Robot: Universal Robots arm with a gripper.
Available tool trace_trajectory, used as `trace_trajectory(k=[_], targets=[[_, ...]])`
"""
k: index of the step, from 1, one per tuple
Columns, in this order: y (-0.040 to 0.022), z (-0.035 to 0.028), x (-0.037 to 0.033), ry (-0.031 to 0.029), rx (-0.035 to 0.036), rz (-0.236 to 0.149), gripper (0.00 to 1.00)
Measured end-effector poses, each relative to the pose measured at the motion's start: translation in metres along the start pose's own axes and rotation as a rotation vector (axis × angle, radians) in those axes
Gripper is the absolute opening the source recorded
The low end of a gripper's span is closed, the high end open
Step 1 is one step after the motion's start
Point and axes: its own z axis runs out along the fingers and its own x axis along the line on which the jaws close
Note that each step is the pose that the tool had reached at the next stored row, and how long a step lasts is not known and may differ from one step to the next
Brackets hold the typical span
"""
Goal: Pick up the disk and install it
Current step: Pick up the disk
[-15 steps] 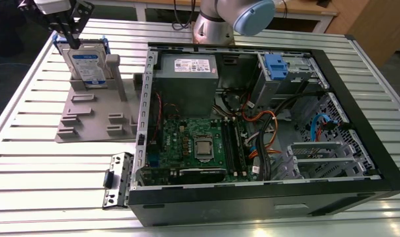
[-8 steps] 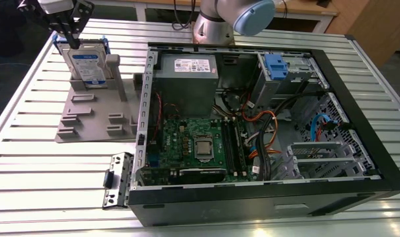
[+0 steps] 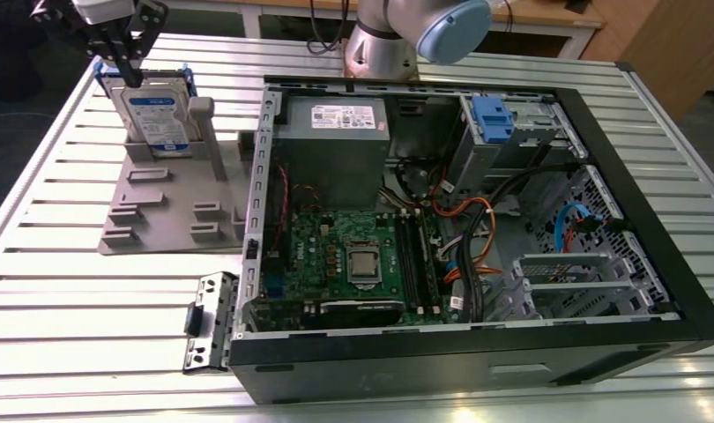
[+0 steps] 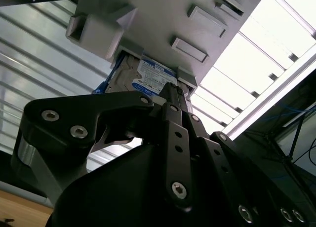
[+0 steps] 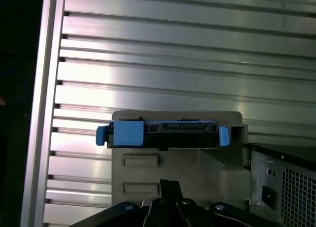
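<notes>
On the grey stand [image 3: 157, 220] at the exterior view's left, the disk [image 3: 155, 119] is held upright. Just above its top edge the gripper [image 3: 128, 75] is poised, jaws seemingly together and empty. A sound grasp would require them parted and centred across that edge.
</notes>
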Motion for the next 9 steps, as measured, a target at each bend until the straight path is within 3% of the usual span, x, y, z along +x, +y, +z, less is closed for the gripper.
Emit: trace_trajectory(k=[9], targets=[[0.0000,0.0000,0.0000,0.0019,-0.0013,-0.049,0.10]])
